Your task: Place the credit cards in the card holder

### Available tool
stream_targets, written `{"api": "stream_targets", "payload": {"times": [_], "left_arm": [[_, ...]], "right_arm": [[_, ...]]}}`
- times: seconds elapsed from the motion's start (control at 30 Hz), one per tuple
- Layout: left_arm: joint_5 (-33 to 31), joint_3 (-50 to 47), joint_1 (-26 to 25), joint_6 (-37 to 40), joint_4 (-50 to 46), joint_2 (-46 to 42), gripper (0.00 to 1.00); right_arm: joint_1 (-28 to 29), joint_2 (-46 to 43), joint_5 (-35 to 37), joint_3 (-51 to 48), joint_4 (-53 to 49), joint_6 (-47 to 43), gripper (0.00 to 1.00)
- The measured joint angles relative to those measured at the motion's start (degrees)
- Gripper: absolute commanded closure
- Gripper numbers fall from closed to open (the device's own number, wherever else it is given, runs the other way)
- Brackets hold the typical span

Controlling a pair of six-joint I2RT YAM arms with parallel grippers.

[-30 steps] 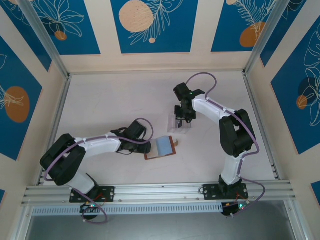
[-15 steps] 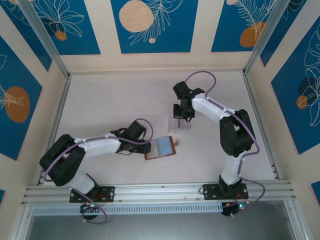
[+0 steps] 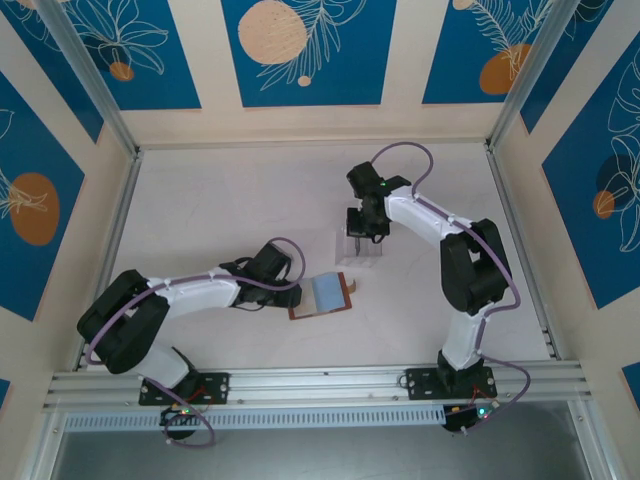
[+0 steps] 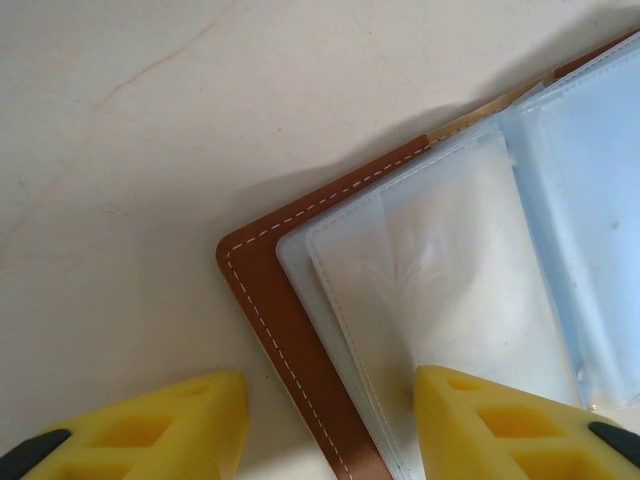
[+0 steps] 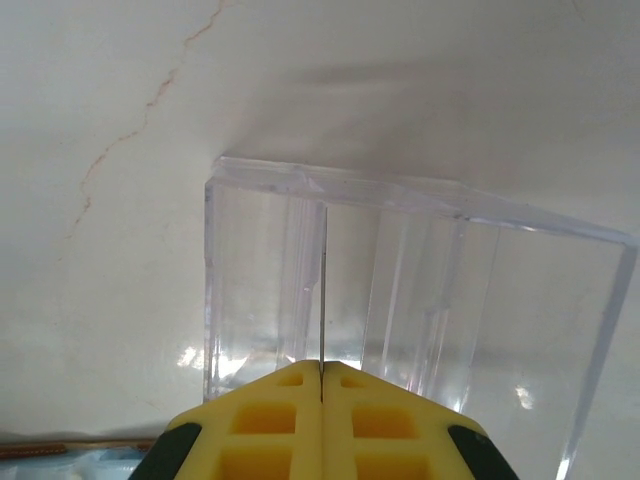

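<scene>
Right gripper (image 5: 321, 378) presses its yellow fingers together on a thin credit card (image 5: 322, 290), seen edge-on, in line with the clear slotted stand (image 5: 430, 270) just ahead of the fingertips. Left gripper (image 4: 330, 420) holds its fingers apart, one on each side of the corner of the brown card holder (image 4: 262, 290), which lies open on the table (image 4: 150, 150).
</scene>
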Motion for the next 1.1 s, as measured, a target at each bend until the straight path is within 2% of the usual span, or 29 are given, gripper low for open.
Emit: {"api": "stream_targets", "payload": {"times": [0.37,0.5,0.67,0.87,1.1], "left_arm": [[0.02,-0.28,0.00,0.02,0.22,-0.39,0.52],[0.02,-0.35,0.00,0.02,0.24,-0.39,0.52],[0.02,-0.37,0.00,0.02,0.24,-0.48,0.55],[0.02,-0.39,0.00,0.07,0.22,-0.52,0.57],[0.02,-0.39,0.00,0.09,0.22,-0.52,0.58]], "right_arm": [[-1.44,-13.38,-0.85,-0.39,-0.85,-0.24,1.00],[-1.68,-15.82,-4.20,-3.65,0.98,-0.20,1.00],[-0.61,-21.00,-13.18,-14.27,8.20,0.52,1.00],[5.38,-23.65,-21.70,-25.42,21.68,2.60,1.00],[8.28,-22.95,-25.86,-33.59,36.41,6.05,1.00]]}}
